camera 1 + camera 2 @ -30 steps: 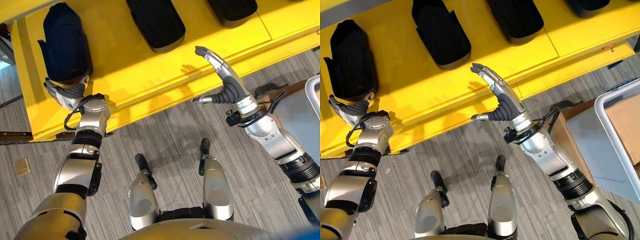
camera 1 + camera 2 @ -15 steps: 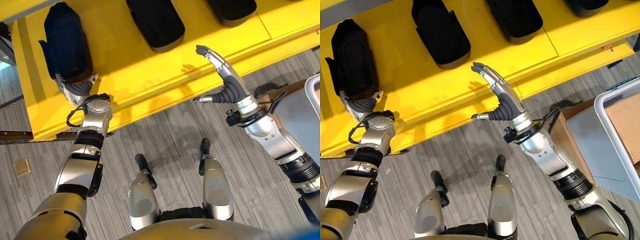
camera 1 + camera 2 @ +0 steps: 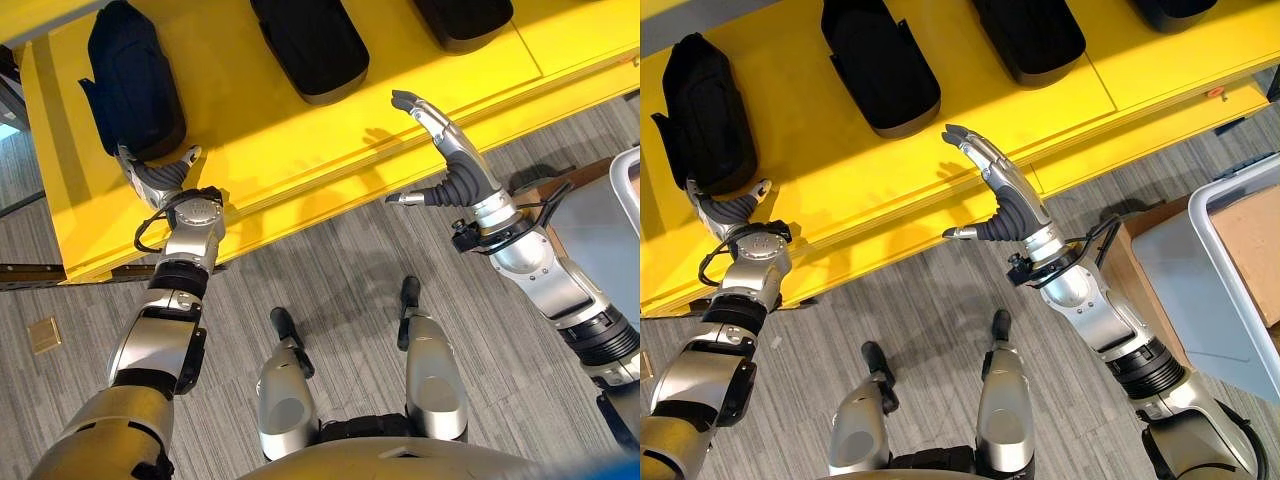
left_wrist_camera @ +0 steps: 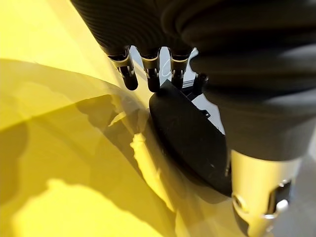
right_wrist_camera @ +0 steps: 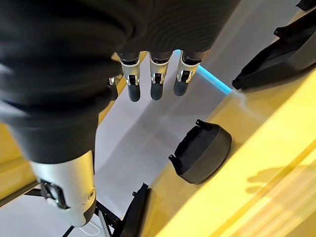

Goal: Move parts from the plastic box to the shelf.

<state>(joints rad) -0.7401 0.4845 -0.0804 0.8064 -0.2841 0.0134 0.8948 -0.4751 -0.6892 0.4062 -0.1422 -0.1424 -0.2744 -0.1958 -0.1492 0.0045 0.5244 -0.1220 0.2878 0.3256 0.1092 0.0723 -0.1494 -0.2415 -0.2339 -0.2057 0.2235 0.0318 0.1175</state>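
Note:
Several black moulded parts lie on the yellow shelf (image 3: pixel 300 150). The leftmost part (image 3: pixel 130 85) rests near the shelf's left end. My left hand (image 3: pixel 155 178) is open just in front of its near end, thumb spread, holding nothing. In the left wrist view its straight fingers (image 4: pixel 131 79) point past that part (image 4: pixel 190 133). My right hand (image 3: pixel 1000 185) hovers open over the shelf's front edge, empty, below the second part (image 3: pixel 880 65). The right wrist view has straight fingers (image 5: pixel 153 84) above another part (image 5: pixel 202 153).
More black parts (image 3: pixel 1030 35) sit farther right on the shelf. A grey plastic box (image 3: pixel 1240 270) with a cardboard piece (image 3: pixel 1255 250) inside stands at the right, beside my right arm. A small brown square (image 3: pixel 43 333) lies on the carpet at the left.
My left hand has shifted a little at the near end of the leftmost part, fingers still spread. The right hand has barely moved.

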